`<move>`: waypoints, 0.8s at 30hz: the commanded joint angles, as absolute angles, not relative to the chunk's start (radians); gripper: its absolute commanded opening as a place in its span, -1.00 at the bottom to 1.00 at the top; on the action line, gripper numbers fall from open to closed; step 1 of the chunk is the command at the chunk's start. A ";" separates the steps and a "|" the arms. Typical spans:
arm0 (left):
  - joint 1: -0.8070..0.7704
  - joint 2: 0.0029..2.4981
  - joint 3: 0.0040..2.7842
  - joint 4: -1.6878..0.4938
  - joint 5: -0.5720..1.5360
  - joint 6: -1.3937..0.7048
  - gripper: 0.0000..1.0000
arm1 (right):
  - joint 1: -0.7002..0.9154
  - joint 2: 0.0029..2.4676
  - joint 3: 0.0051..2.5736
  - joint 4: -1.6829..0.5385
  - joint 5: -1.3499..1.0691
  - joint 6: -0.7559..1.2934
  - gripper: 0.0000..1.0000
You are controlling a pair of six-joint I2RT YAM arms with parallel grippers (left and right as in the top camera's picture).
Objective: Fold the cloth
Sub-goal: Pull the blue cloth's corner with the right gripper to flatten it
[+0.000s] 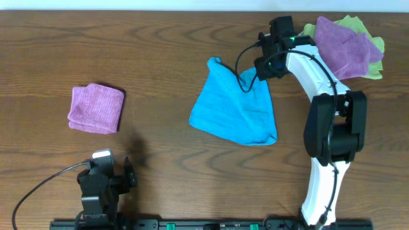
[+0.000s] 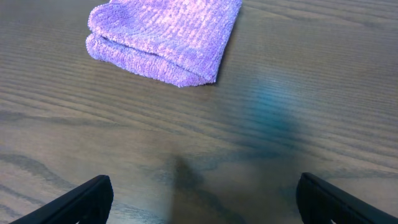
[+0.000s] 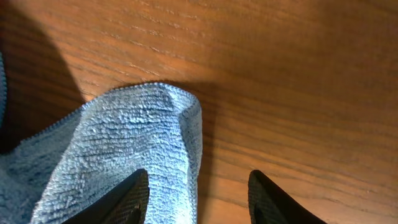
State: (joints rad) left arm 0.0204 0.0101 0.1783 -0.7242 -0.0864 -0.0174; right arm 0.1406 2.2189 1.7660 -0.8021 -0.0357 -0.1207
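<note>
1. Two fingers (image 3: pixel 127 202) of the right gripper (image 3: pixel 198 180) stand apart with nothing between them. Open, low over a corner of the cloth (image 3: pixel 130 143).
2. One finger is over terry, the other over bare table (image 3: pixel 298 93). The corner's hem curls up just ahead of the tips. Cannot tell whether it is one layer or doubled under.
3. Judged step: taking this far right corner. To do it well, bring the curled hem between the fingers, go down till they touch wood, then pinch close behind the hem so the edge doesn't slip out.
4. Overhead, the cloth lies right of table centre, spread but skewed, with its far left corner drawn to a point and a ridge through the middle. A fold will likely sit crooked unless the cloth is pulled flat first.
5. Pile (image 1: pixel 348 45) of purple and lime cloths sits near, just behind the right arm. Carry the corner away from it.
6. Left gripper (image 2: pixel 205 202) is open and empty at the near edge, well apart from the cloth, with a folded purple cloth (image 2: pixel 165 37) ahead. It is free to take the other far corner.
</note>
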 commanded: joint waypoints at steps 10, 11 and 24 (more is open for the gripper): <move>0.016 0.004 0.163 -0.735 -0.100 0.004 0.90 | 0.146 2.304 1.765 -0.768 -0.087 -0.063 -0.10; 0.016 0.004 0.163 -0.735 -0.100 0.004 0.90 | 0.146 2.307 1.765 -0.767 -0.088 -0.059 -0.13; 0.016 0.004 0.163 -0.732 -0.080 0.003 0.91 | 0.143 2.309 1.785 -0.733 0.031 -0.038 -0.97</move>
State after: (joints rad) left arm 0.0204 0.0101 0.1780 -0.7238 -0.0860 -0.0170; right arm 0.1406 2.3009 1.7660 -0.7315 -0.0486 -0.0544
